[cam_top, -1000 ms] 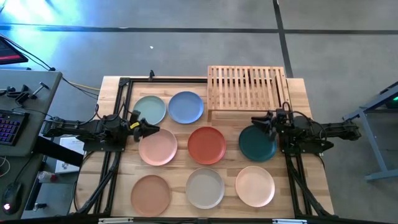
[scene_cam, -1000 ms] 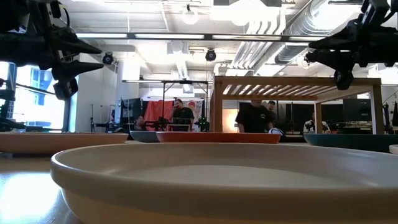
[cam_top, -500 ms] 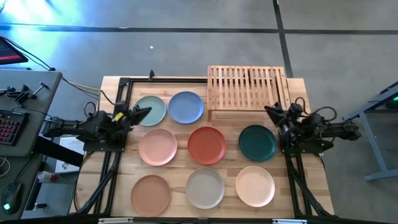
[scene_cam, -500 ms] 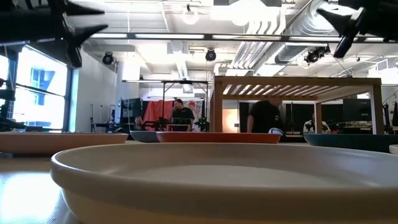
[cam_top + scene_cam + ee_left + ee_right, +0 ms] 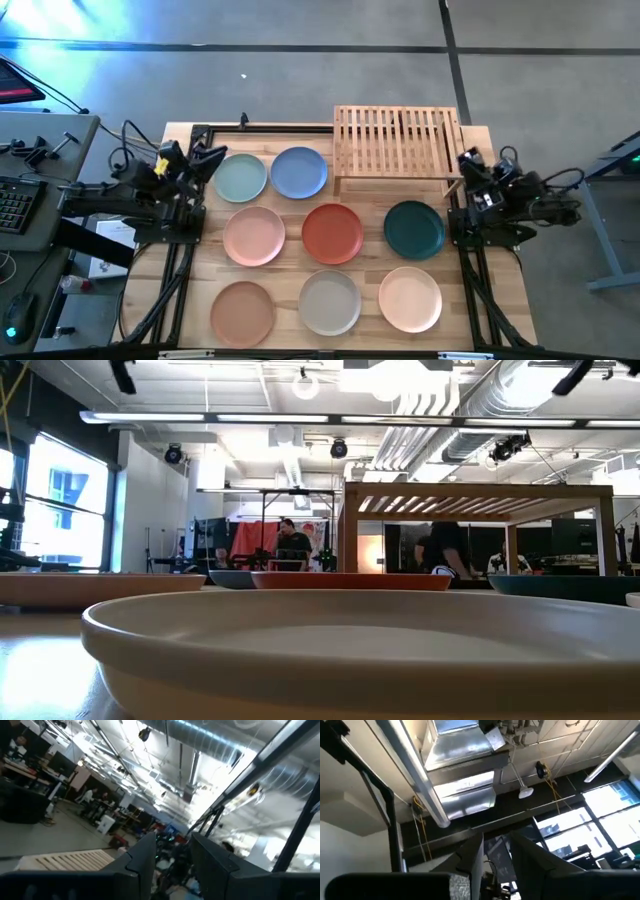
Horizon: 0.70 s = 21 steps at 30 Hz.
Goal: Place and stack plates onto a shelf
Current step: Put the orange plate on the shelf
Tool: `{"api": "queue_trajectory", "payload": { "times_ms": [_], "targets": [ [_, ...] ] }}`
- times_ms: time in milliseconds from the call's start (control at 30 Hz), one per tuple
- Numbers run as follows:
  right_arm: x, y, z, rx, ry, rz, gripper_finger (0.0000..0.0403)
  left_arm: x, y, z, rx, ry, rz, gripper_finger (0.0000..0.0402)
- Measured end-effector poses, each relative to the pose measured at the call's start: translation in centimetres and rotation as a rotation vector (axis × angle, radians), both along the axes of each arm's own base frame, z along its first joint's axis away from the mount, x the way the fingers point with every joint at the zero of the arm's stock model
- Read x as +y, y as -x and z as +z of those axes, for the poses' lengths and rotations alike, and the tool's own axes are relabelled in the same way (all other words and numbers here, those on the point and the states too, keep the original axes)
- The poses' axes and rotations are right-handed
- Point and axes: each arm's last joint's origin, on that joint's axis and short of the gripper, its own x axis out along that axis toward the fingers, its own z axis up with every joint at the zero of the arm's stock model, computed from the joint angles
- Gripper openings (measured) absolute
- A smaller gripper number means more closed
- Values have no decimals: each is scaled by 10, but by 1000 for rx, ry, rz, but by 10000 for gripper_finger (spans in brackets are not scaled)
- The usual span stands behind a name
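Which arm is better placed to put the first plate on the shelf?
Probably the right. Its claw is beside the shelf, with the teal plate close by. The left claw is near the mint plate, farther from the shelf.

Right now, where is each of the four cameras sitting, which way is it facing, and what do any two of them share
High view: above the table, looking straight down at eight plates, the shelf, left gripper and right gripper.
Low view: at tabletop height, looking level across the grey-white plate; arm tips show at the top corners.
Left wrist view: tilted up at the ceiling past its own fingers.
Right wrist view: tilted up at the ducts past its own fingers.
Shared: high and low views both show the shelf.
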Motion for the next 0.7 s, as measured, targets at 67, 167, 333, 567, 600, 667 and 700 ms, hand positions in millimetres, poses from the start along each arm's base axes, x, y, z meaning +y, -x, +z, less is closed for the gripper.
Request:
{"api": "queue_trajectory", "payload": {
  "times_ms": [67, 167, 333, 567, 600, 667, 700],
  "targets": [
    [0, 2, 14, 50, 21, -17, 92, 0, -4, 9, 32, -26, 12, 113],
    [0, 0, 34, 131, 40, -33, 92, 0, -9, 21, 75, -54, 24, 113],
    [1, -15, 65, 258, 79, -52, 92, 0, -16, 38, 118, -59, 24, 113],
    [4, -48, 91, 467, 113, -55, 92, 0, -18, 55, 223, -45, 14, 113],
    [4, -54, 94, 490, 113, -52, 92, 0, -18, 56, 246, -46, 13, 113],
    [5, -63, 97, 545, 107, -43, 92, 0, -16, 59, 293, -47, 12, 113],
    [5, -68, 98, 574, 104, -40, 92, 0, -16, 60, 315, -48, 12, 113]
  ]
}}
